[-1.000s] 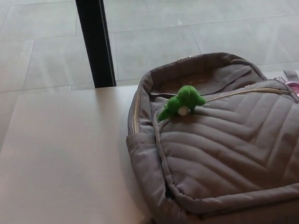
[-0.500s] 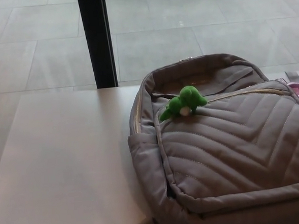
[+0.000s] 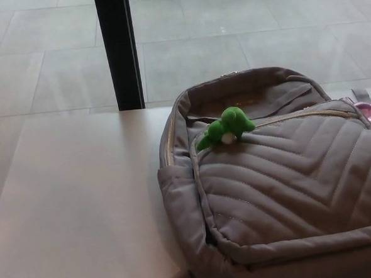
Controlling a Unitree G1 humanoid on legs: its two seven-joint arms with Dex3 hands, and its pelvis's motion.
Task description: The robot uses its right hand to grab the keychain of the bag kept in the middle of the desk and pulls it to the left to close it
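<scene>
A grey quilted backpack (image 3: 283,183) lies flat on the white desk (image 3: 76,202), filling the right half of the head view. A green plush keychain (image 3: 226,129) rests on the bag near the left end of its upper zipper line (image 3: 304,114), which runs off to the right. The zipper along this line looks drawn together. Neither of my hands shows in the picture.
A black vertical post (image 3: 119,50) stands behind the desk's far edge, with a grey tiled floor (image 3: 229,35) beyond it. A pink object (image 3: 370,112) peeks out at the bag's right edge. Bare desk surface stretches to the left of the bag.
Only a slight shift of the whole picture, so the camera moved a little; the bag and keychain lie as before.
</scene>
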